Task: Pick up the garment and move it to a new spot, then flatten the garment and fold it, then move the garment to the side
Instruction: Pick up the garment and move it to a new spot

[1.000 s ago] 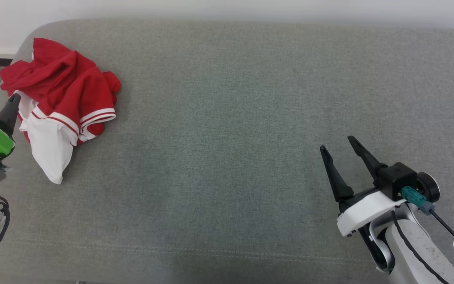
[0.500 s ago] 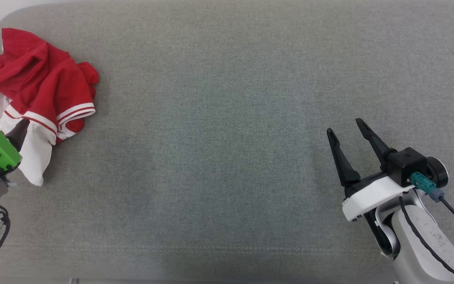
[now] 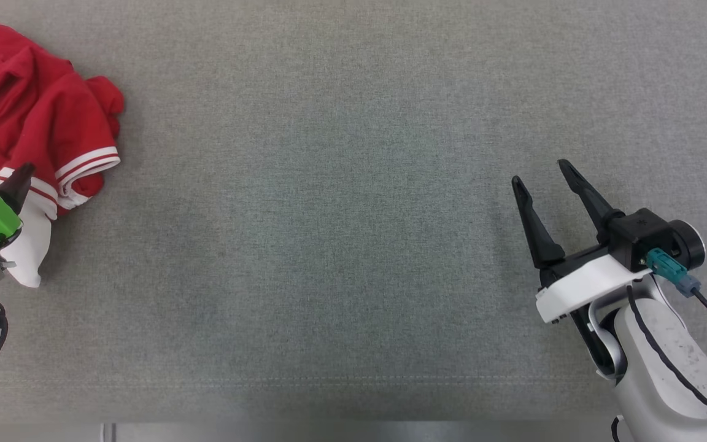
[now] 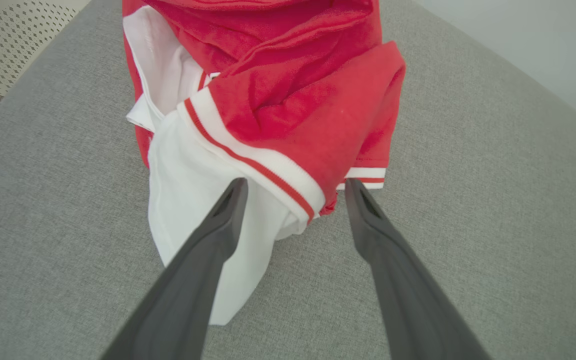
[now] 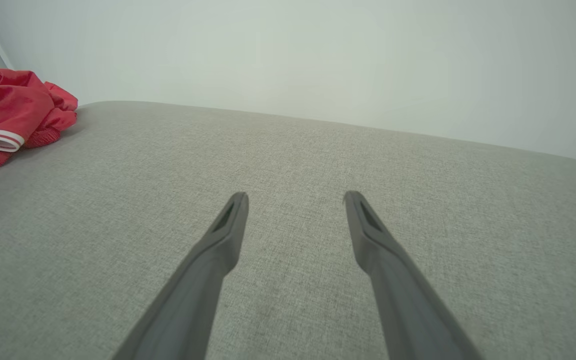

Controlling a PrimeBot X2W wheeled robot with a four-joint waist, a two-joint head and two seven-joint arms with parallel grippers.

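Garment (image 3: 34,110) crumpled at left end of grey cushion (image 3: 329,215). Left gripper (image 4: 295,187) jaws apart, tips at its striped hem, contact unclear. Right gripper (image 3: 539,170) jaws apart, empty, well away from garment.

Bright, even, soft light; wrist views bend at edges.

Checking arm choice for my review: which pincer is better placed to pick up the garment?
Left. The left pincer stands open at the edge of the garment; the right pincer hangs open far across the grey cushion.
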